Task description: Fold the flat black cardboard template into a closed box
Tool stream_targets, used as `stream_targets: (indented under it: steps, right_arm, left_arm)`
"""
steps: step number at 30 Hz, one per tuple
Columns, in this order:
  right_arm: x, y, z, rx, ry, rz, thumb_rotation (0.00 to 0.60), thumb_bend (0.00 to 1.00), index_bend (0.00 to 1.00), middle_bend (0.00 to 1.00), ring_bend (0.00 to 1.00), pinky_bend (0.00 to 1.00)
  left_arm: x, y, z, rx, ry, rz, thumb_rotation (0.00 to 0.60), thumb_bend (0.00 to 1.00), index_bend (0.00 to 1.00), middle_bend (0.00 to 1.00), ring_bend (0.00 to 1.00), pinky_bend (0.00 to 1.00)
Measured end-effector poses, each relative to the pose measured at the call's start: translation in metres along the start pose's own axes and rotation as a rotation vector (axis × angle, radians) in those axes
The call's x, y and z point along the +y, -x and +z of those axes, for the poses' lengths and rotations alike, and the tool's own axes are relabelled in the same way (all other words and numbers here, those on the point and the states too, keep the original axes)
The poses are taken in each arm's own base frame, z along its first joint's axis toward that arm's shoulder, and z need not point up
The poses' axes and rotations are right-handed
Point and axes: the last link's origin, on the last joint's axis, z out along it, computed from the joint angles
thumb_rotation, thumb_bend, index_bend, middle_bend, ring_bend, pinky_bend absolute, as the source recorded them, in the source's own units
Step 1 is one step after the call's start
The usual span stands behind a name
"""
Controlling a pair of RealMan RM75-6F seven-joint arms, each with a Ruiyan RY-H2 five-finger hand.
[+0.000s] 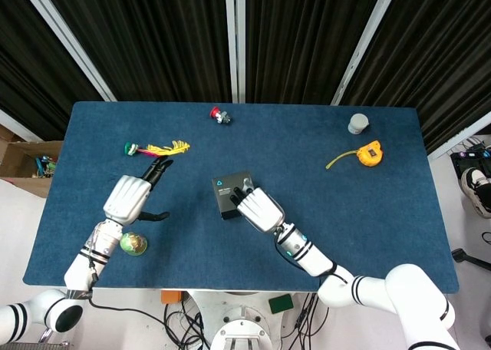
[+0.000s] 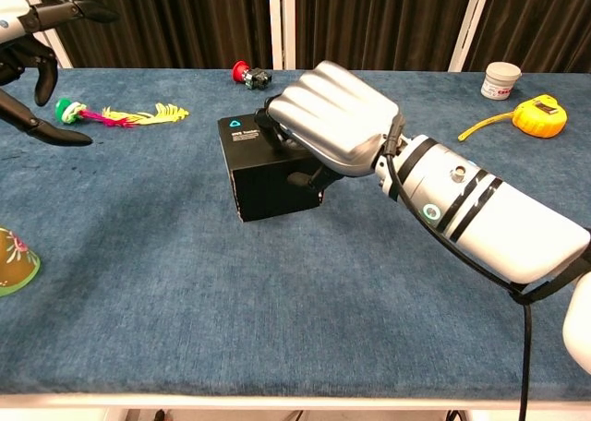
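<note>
The black cardboard box (image 1: 227, 193) lies closed on the blue table (image 1: 368, 212), a small blue logo on its top; in the chest view the box (image 2: 263, 176) shows its front face. My right hand (image 1: 258, 209) covers its right part. In the chest view the right hand (image 2: 334, 126) has fingers curled over the top and the thumb against the front face, gripping the box. My left hand (image 1: 130, 197) hovers well left of the box with fingers spread and nothing in it. The chest view shows only part of the left hand at the left edge.
A yellow feather toy (image 1: 157, 147) lies just beyond the left hand. A green-gold bell-shaped piece sits near the left forearm. A red-capped piece (image 1: 220, 116) is at the far edge, a white jar (image 1: 358, 123) and yellow tape measure (image 1: 370, 153) at far right.
</note>
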Motion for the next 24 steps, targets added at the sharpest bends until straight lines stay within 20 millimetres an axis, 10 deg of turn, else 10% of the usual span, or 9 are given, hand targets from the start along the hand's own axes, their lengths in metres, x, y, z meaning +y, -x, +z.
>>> stream_targets:
  steps: [7, 14, 19, 24]
  right_arm:
    - [0.011, -0.013, -0.003, 0.067, 0.039, 0.009, 0.6, 0.39, 0.38, 0.5, 0.74, 1.0]
    - [0.04, -0.035, -0.023, 0.113, 0.142, 0.021, 0.6, 0.39, 0.2, 0.39, 0.59, 0.95]
    - [0.071, -0.05, -0.057, 0.078, 0.252, 0.112, 0.6, 0.39, 0.09, 0.24, 0.19, 0.31]
    - [0.111, -0.071, -0.109, -0.027, 0.367, 0.221, 0.6, 0.44, 0.0, 0.09, 0.0, 0.02]
  left_arm:
    - [-0.006, -0.006, -0.002, 0.047, -0.015, 0.045, 0.597, 0.04, 0.0, 0.03, 0.51, 0.94]
    - [-0.028, -0.016, -0.014, 0.093, -0.076, 0.167, 0.6, 0.04, 0.07, 0.06, 0.24, 0.53]
    - [-0.058, -0.025, -0.038, 0.115, -0.167, 0.315, 0.6, 0.04, 0.12, 0.13, 0.18, 0.38]
    - [-0.086, -0.031, -0.074, 0.113, -0.264, 0.375, 0.6, 0.04, 0.13, 0.13, 0.12, 0.27]
